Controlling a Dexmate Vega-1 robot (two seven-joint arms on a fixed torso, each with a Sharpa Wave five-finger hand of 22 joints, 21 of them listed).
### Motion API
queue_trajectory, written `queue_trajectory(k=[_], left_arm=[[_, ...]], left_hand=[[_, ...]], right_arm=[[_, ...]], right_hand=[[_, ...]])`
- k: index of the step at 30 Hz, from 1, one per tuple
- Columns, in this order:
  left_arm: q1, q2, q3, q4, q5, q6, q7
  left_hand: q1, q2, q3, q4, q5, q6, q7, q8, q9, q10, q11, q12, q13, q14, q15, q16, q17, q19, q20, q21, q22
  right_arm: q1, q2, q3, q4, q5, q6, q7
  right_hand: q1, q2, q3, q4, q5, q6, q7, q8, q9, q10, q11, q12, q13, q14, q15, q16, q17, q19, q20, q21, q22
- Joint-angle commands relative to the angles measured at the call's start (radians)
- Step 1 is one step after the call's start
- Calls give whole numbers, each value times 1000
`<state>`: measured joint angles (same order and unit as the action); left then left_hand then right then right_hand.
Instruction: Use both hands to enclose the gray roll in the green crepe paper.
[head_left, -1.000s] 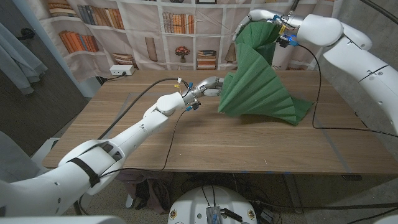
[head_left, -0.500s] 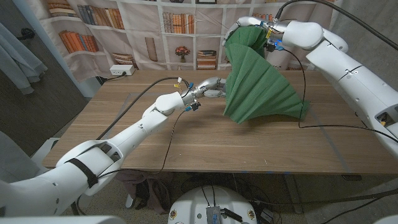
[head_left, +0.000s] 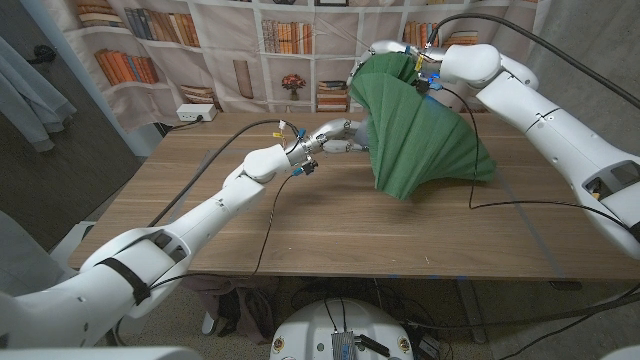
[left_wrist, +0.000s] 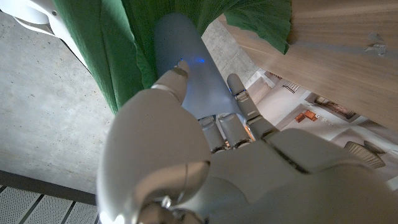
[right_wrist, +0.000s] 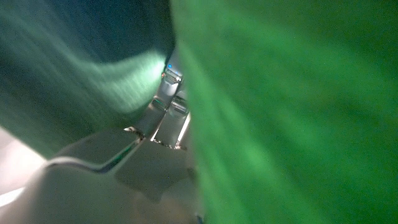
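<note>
Right hand (head_left: 392, 57) lowering green crepe paper (head_left: 420, 130) over the wooden desk (head_left: 330, 225), left hand (head_left: 335, 138) gripping the gray roll (left_wrist: 183, 62) at the sheet's edge

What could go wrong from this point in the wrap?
1. The right hand holds the green paper up by one top edge; crepe may tear or slip free.
2. The left hand holds the gray roll at the paper's edge; the sheet swinging over could drape the fingers too.
3. The paper's lower edge drags on the table and may bunch rather than enclose the roll.
</note>
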<state>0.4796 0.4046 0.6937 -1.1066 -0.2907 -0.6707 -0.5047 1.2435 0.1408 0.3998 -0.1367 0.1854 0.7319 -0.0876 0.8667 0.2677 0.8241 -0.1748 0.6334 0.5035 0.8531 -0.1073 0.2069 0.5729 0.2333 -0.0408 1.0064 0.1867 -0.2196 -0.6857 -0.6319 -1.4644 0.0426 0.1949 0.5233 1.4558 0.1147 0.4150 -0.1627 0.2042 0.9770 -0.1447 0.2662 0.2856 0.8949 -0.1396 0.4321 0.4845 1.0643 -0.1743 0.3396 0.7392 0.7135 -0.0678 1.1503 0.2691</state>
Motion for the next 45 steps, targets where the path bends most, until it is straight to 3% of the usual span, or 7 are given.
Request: queue_trajectory(k=[1,14,33,38,45], left_arm=[[19,20,-19,-35,-2,-8,24],[49,39,-51,-50,-38,-24,38],[55,44,-75,2,-104,-91,-32],[50,28,-82,47,-100,-130,-27],[64,40,-96,22,-82,-119,17]], left_hand=[[7,1,-1,0,4,3,-8,6,4,4,-2,0,4,-6,-131,2,3,-2,-31,5,-1],[7,1,-2,0,4,1,-9,8,7,4,-4,-1,3,-9,-131,1,3,-3,-32,5,-1],[8,1,-3,1,5,3,-13,12,10,3,-4,-3,3,-11,-131,2,4,-4,-33,5,-2],[8,1,-3,1,5,0,-14,12,11,3,-2,-3,4,-12,-131,2,4,-3,-32,5,-2],[8,1,-3,1,5,1,-12,15,13,3,-1,-3,3,-13,-131,1,3,-5,-33,5,-2]], right_arm=[[-4,12,-17,21,33,-17,13],[-26,21,-19,-1,51,-55,-13],[-11,61,-46,-12,46,-132,-49],[-13,62,-48,-24,42,-134,-59],[-1,78,-55,15,47,-101,-53]], right_hand=[[9,3,1,1,4,4,-3,-3,5,10,-2,0,4,0,-60,-4,1,-1,-157,6,0],[10,4,1,0,4,2,-2,-4,7,11,-1,-2,6,1,-61,-5,3,-2,-156,9,-4],[9,5,1,1,5,0,-2,-4,11,10,3,-4,10,2,-60,-7,4,-5,-157,13,-8],[9,6,2,1,6,-2,-2,-5,12,10,-1,-4,10,3,-60,-7,4,-7,-156,14,-9],[9,6,2,1,6,-2,-1,-5,14,12,0,-5,10,3,-60,-8,4,-9,-157,16,-11]])
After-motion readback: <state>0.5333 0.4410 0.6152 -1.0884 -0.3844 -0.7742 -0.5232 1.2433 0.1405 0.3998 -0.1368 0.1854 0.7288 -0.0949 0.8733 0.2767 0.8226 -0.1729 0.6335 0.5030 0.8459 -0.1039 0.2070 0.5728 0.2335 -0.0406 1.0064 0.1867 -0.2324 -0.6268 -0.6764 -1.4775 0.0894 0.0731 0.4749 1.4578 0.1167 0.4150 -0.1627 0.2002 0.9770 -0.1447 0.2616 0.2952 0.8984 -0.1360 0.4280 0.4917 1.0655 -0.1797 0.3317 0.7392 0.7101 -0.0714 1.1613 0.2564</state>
